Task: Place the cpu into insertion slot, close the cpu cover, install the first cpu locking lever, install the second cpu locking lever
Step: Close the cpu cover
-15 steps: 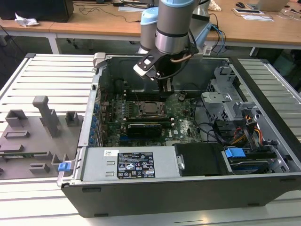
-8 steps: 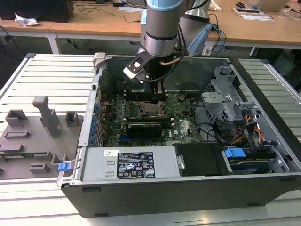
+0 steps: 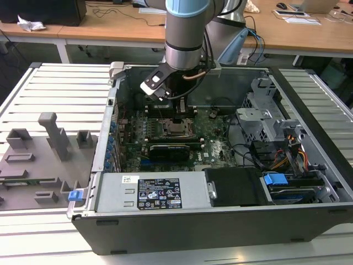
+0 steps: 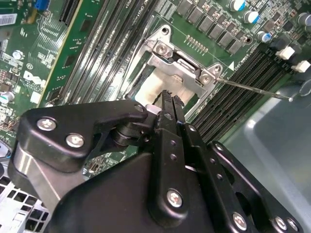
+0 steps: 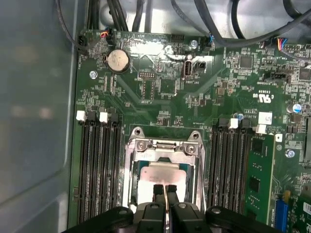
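My gripper (image 3: 177, 114) hangs inside the open computer case, straight over the insertion slot (image 3: 177, 130) in the middle of the green board. In both wrist views its two black fingertips (image 5: 158, 189) stand nearly together, just above the pale silver cpu (image 5: 161, 173) (image 4: 148, 86). The cpu lies flat in the slot. The silvery cpu cover (image 5: 163, 145) (image 4: 181, 64) lies down around it, with the chip showing through its window. A thin metal locking lever (image 4: 252, 90) sticks out sideways from the cover's hinge end. I see nothing gripped.
Long black memory slots (image 5: 97, 165) (image 5: 228, 165) flank the socket on both sides. A coin battery (image 5: 117, 59) and cables (image 5: 146, 14) lie beyond it. The grey case wall (image 5: 34, 121) is close. The power supply (image 3: 154, 193) and drive cage (image 3: 265, 121) fill the case.
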Robot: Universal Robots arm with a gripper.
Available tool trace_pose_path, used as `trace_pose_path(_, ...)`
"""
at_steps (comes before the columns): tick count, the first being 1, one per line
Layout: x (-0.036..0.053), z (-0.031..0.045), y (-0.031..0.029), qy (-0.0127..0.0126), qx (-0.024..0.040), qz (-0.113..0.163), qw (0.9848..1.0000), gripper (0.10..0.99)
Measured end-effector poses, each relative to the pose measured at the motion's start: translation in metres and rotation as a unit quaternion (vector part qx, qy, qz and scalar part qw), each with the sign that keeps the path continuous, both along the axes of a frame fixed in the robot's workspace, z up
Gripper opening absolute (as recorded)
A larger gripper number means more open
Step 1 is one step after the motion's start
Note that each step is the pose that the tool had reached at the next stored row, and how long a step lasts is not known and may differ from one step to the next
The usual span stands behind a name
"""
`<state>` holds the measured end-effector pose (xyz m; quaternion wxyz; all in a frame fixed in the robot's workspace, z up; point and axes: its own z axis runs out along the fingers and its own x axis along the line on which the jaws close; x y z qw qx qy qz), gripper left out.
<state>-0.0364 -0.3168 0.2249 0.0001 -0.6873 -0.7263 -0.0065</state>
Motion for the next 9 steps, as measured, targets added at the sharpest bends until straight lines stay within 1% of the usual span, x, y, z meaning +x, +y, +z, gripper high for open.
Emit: trace_pose_path(9, -0.0015, -0.0007, 0.0, 0.0, 0.0, 0.0, 1.0, 0.157)
